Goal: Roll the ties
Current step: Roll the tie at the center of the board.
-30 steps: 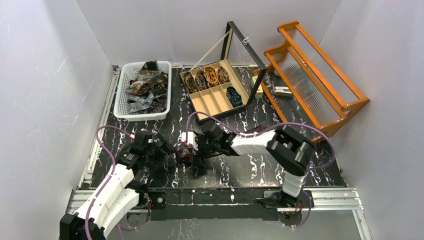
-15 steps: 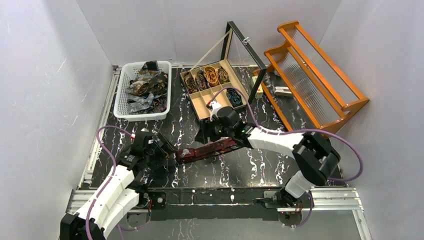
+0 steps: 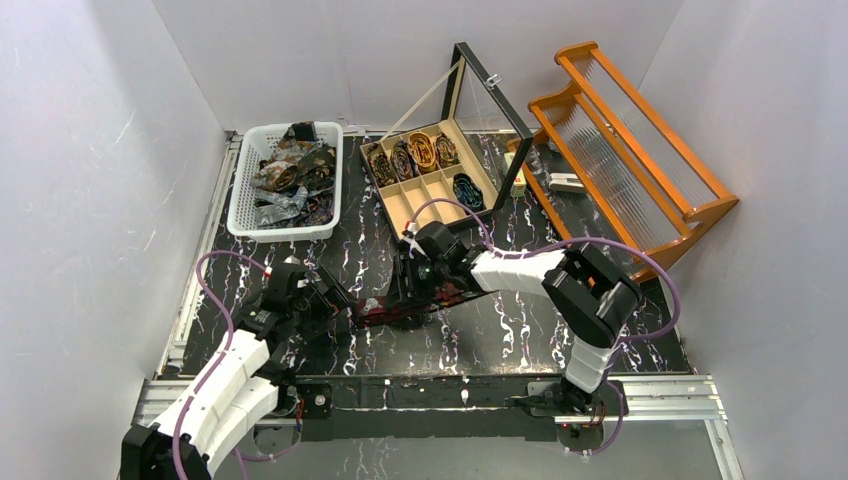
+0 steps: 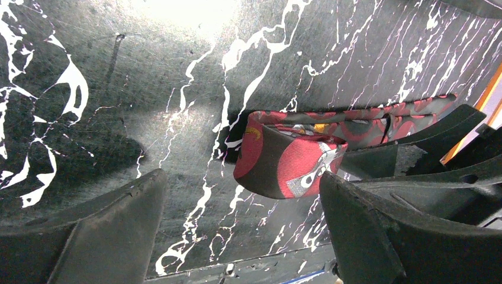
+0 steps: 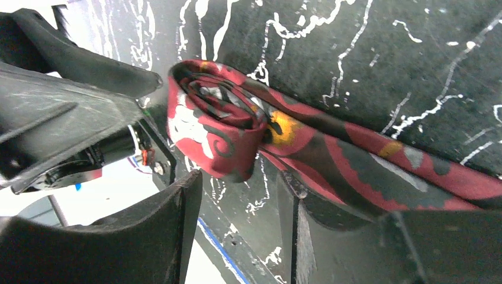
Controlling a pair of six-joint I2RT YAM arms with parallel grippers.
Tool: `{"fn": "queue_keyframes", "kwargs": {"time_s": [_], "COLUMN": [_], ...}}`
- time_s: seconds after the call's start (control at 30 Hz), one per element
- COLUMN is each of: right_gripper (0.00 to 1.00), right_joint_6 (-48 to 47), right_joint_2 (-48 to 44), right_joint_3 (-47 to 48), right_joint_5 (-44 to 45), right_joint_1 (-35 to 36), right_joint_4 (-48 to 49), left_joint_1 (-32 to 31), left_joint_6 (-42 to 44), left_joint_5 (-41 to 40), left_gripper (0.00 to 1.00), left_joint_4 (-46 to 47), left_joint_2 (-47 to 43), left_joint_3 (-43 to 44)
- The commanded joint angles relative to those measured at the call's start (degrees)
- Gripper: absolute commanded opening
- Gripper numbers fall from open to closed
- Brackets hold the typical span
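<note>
The worktop is black, matt and scuffed, veined with white, and enclosed by plain white walls. The tie, red fabric with dark scrolls, lies flat near the near edge at centre, its left end rolled into a coil. Left gripper: spread wide, flanking the coil. Right gripper: half spread at the coil; contact cannot be told.
</note>
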Motion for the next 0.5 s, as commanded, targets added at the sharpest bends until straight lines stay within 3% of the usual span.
{"fn": "queue_keyframes", "kwargs": {"time_s": [0.0,0.17,0.47], "right_gripper": [0.59,0.58,0.42], "right_joint_6": [1.13,1.53,-1.64], "right_joint_2": [0.44,3.01,6.1], "right_joint_3": [4.1,6.92,7.39], "right_joint_5": [-2.14,-1.64,3.53], "right_joint_1": [0.44,0.55,0.87], "right_joint_4": [-0.39,-2.4,-8.77], "left_joint_1": [0.33,0.28,0.29], "left_joint_6": [1.34,1.34,1.34], "left_joint_5": [1.39,1.58,1.63], "left_gripper": [0.96,0.95,0.94], "left_joint_4": [0.36,0.49,0.49], "left_joint_2": [0.51,0.15,0.18], "left_joint_3": [-0.76,-0.77,-0.92]}}
